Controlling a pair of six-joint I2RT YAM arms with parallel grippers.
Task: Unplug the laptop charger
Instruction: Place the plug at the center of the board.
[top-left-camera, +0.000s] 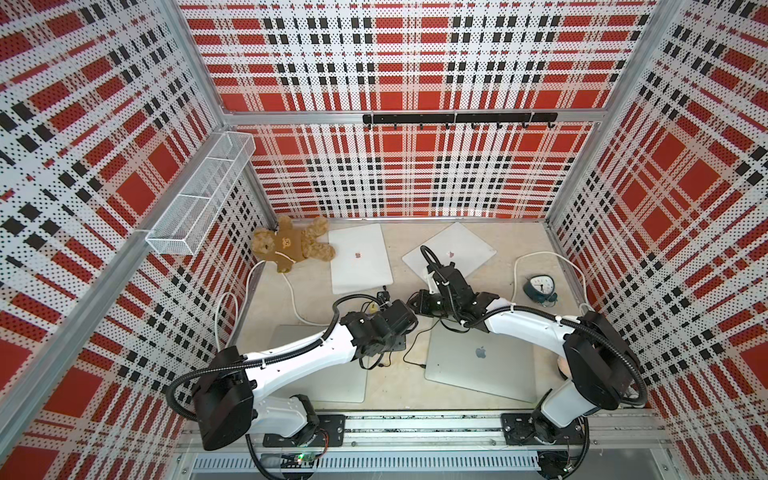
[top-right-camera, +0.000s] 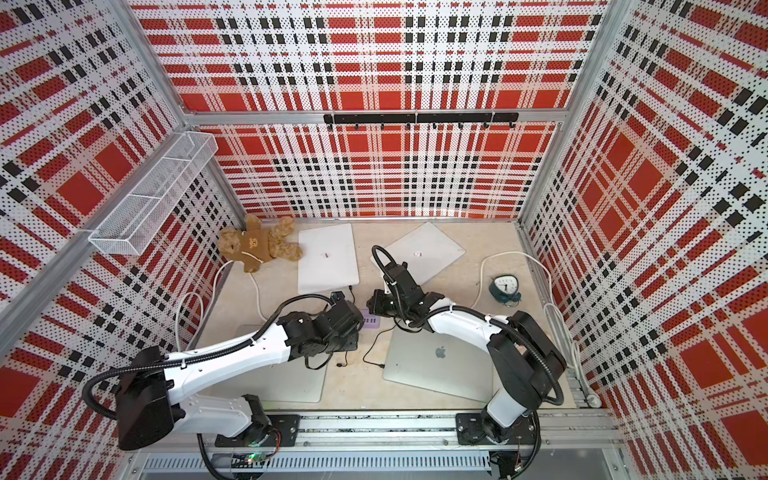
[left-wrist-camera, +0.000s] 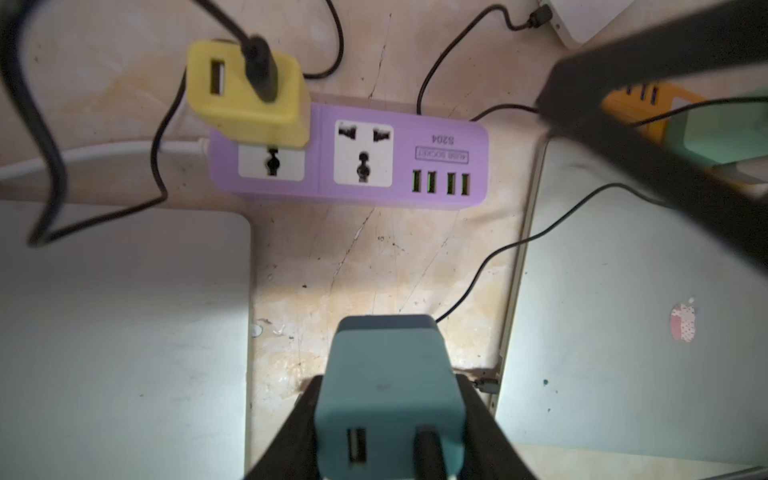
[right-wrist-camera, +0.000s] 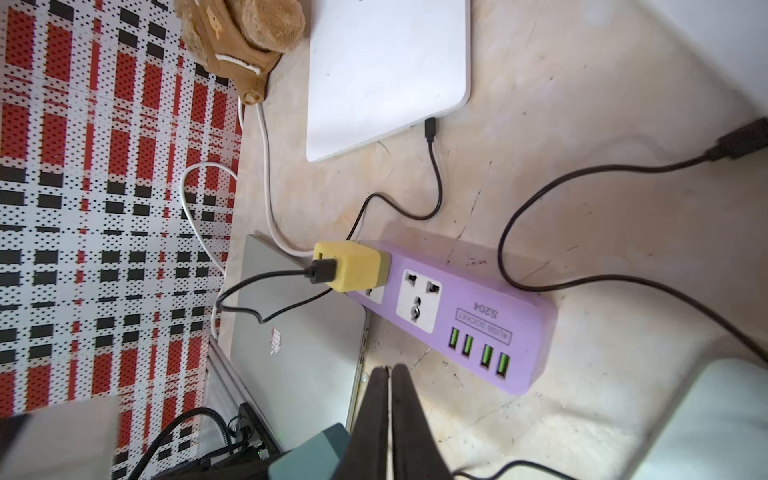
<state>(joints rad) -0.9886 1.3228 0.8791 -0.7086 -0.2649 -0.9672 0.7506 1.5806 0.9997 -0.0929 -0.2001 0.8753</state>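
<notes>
A teal laptop charger (left-wrist-camera: 386, 353) with a black cable in it hangs above the table, away from the purple power strip (left-wrist-camera: 320, 166). My left gripper (left-wrist-camera: 388, 380) is shut on its two sides. One of the strip's sockets stands empty. The other holds a yellow charger (left-wrist-camera: 232, 108), also seen in the right wrist view (right-wrist-camera: 357, 266). My right gripper (right-wrist-camera: 388, 368) is shut with nothing in it, just off the strip's (right-wrist-camera: 528, 316) USB end, beside the teal charger (right-wrist-camera: 311, 453). In a top view both grippers meet mid-table, left (top-right-camera: 338, 297) and right (top-right-camera: 374, 305).
Two white laptops (top-left-camera: 359, 257) (top-left-camera: 453, 253) lie at the back and two silver ones (top-left-camera: 482, 361) (top-left-camera: 291, 336) near the front. A teddy bear (top-left-camera: 291, 245), a clock (top-left-camera: 540, 289), an orange strip (left-wrist-camera: 640, 104) and loose black cables surround the purple strip.
</notes>
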